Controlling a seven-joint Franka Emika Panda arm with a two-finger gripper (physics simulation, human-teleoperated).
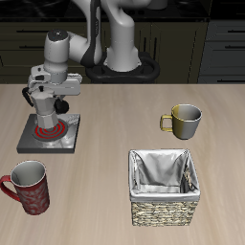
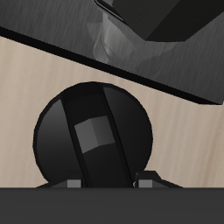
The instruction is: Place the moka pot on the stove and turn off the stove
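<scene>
The stove (image 1: 48, 134) is a dark-grey square plate near the table's edge, and its spiral burner (image 1: 50, 127) glows red. My gripper (image 1: 48, 113) hangs low over the stove's back part. In the wrist view the stove's round black knob (image 2: 92, 131), with a raised bar across it, lies right under my gripper (image 2: 107, 184). The fingertips (image 2: 70, 184) stand apart over the knob's rim and hold nothing. A silver faceted surface (image 2: 109, 35) shows beyond the knob on the dark plate; it may be the moka pot. The pot can be made out in the exterior view.
An olive-grey mug (image 1: 182, 120) stands across the table. A wicker basket (image 1: 166, 187) with a grey lining sits near the front edge. A red patterned mug (image 1: 27, 185) stands in front of the stove.
</scene>
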